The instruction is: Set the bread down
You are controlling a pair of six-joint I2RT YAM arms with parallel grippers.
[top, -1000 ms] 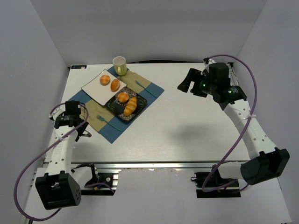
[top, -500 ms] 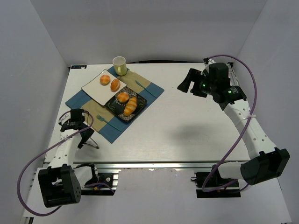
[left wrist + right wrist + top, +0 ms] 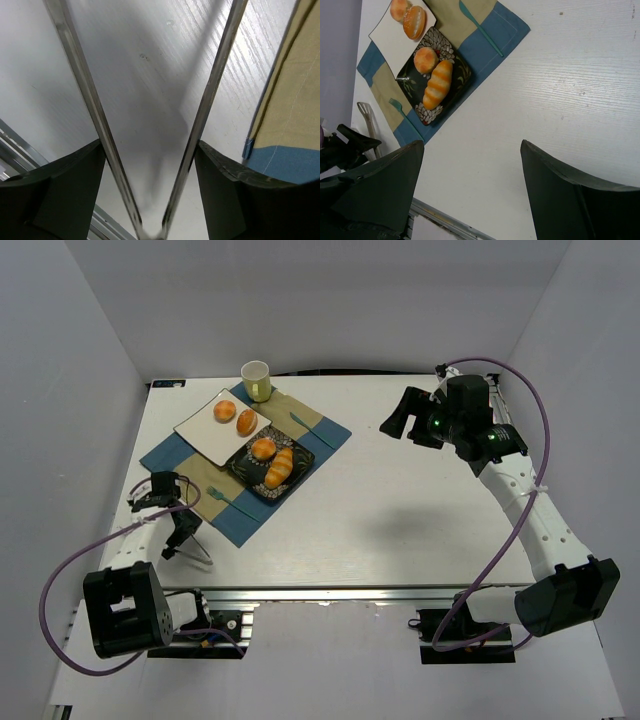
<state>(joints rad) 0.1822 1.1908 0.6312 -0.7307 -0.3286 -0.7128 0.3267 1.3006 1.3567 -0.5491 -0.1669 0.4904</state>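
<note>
Two round breads [image 3: 224, 412] lie on the white plate [image 3: 200, 435]. A round bread [image 3: 263, 448] and a long one [image 3: 279, 467] lie on the dark patterned plate [image 3: 300, 455]; the right wrist view shows the long bread [image 3: 437, 84] too. My left gripper [image 3: 180, 530] is low at the table's near-left edge, shut on metal tongs [image 3: 78, 75]. The tongs' two arms spread in a V against both fingers, with nothing between them. My right gripper [image 3: 405, 425] hangs open and empty, high over the back right.
A blue and tan placemat [image 3: 320, 430] lies under both plates. It also carries a teal fork [image 3: 225, 497] and a teal knife [image 3: 305, 427]. A pale cup [image 3: 256, 380] stands at the mat's far corner. The table's metal front rail [image 3: 330, 595] runs close to the left gripper.
My left arm has come down by the mat's left side, carrying the tongs. Its jaws have widened and the tongs have spread. The right arm has not moved.
</note>
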